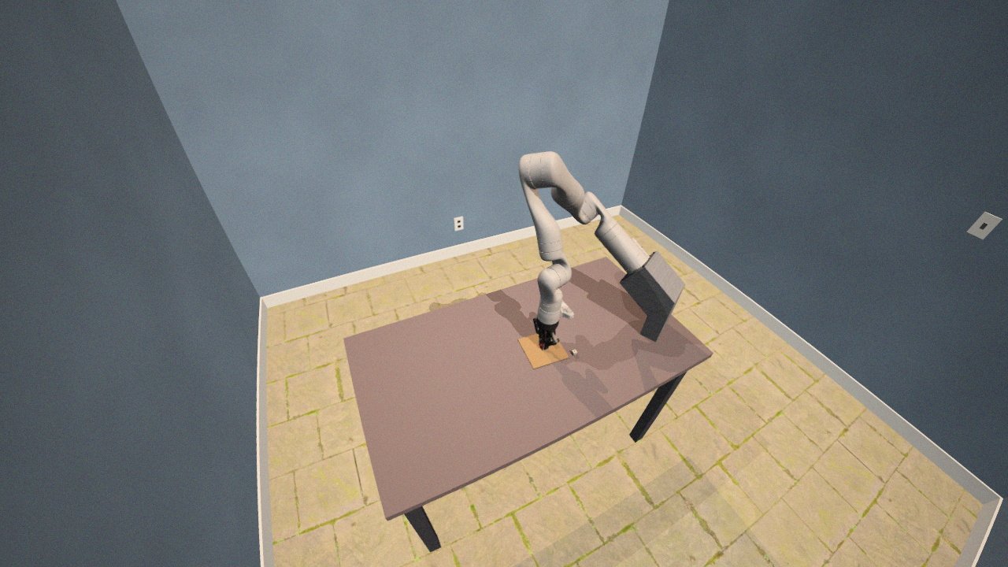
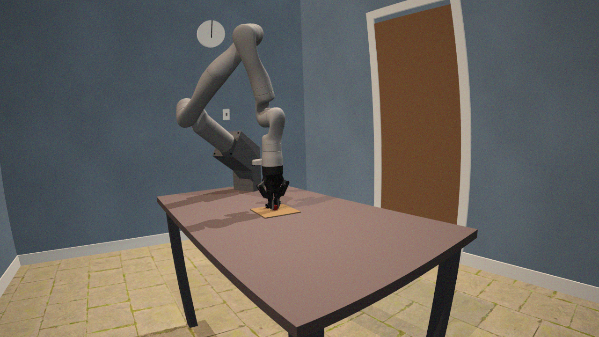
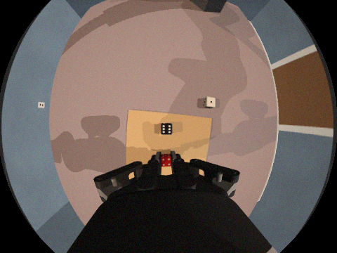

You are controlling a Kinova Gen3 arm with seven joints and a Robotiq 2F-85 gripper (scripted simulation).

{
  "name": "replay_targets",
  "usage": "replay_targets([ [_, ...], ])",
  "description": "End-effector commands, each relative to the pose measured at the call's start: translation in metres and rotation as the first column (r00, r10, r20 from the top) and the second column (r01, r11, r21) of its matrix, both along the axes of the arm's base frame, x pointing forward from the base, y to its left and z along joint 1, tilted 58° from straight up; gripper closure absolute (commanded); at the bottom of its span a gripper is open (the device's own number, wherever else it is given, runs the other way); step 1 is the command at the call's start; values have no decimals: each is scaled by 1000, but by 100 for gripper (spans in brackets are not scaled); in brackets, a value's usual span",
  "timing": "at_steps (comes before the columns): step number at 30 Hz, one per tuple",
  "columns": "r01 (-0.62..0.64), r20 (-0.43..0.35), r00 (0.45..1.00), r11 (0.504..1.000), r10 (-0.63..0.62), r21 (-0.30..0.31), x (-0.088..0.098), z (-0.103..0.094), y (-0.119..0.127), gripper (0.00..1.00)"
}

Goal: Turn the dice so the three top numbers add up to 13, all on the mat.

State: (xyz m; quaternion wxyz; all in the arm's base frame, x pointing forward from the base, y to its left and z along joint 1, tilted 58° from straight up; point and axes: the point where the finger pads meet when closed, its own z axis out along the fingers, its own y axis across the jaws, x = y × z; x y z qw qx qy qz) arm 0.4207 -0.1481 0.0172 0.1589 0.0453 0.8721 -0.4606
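My gripper is shut on a red die right at the tan mat, over its middle. A black die lies flat on the mat with six white pips up. A white die lies on the bare table off the mat, past its far right corner, with one pip up. The red die's top face is partly hidden by the fingers.
The arm's grey base block stands at the table's far end. A brown door is in the right wall.
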Motion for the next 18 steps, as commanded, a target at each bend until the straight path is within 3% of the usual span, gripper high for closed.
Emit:
replay_targets([
  [1, 6, 13, 1000, 1000, -6, 5, 1, -2, 2, 89],
  [18, 10, 20, 1000, 1000, -10, 7, -1, -3, 3, 89],
])
